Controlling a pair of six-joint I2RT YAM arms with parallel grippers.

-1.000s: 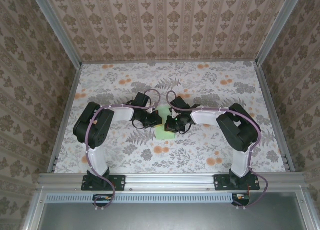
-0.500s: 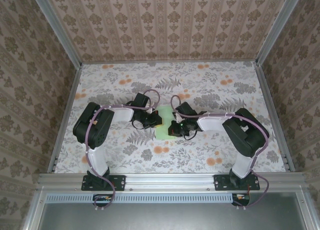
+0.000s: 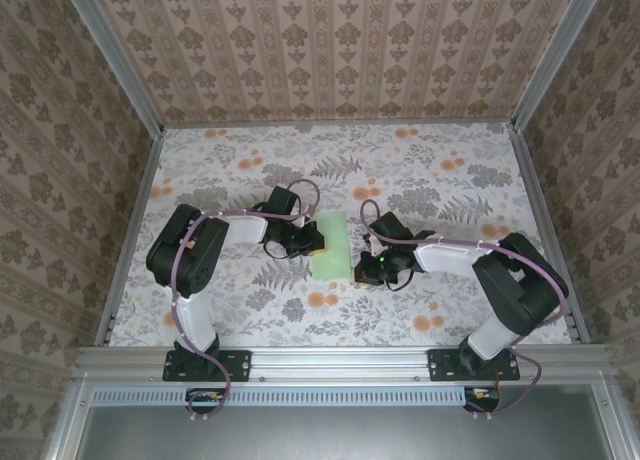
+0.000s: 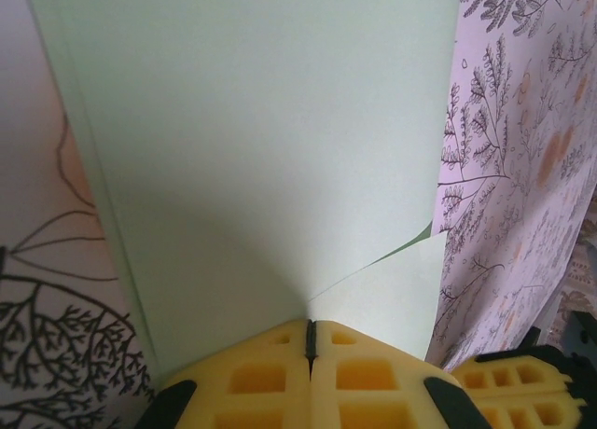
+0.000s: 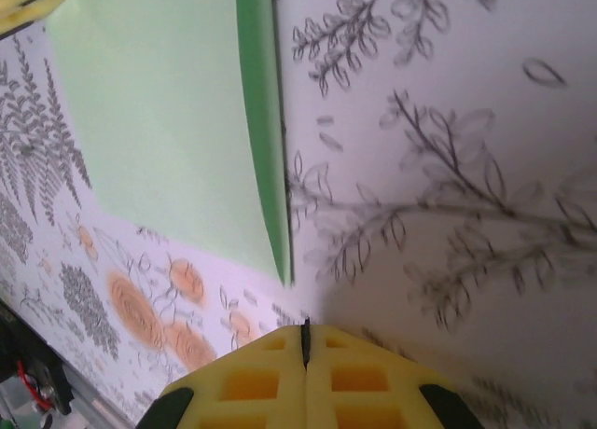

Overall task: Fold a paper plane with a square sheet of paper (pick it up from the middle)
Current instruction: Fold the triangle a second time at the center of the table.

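Floral orange-and-grey cloth covers the tabletop (image 3: 450, 170), with patterned walls (image 3: 330, 50) all round. The left gripper (image 3: 312, 243) is clamped tight, its yellow tips right at the near edge of the square sheet of paper (image 3: 333, 242). That sheet is pale mint, smooth, lying as a doubled oblong, one layer lifting just ahead of the tips. The right gripper (image 3: 367, 270), jaws pressed together too, rests over bare cloth, the sheet's raised edge ahead and to its left.

Open tablecloth (image 3: 420, 165) across the far half (walls (image 3: 330, 50) on three sides), low paper sheet (image 3: 332, 245) at centre.
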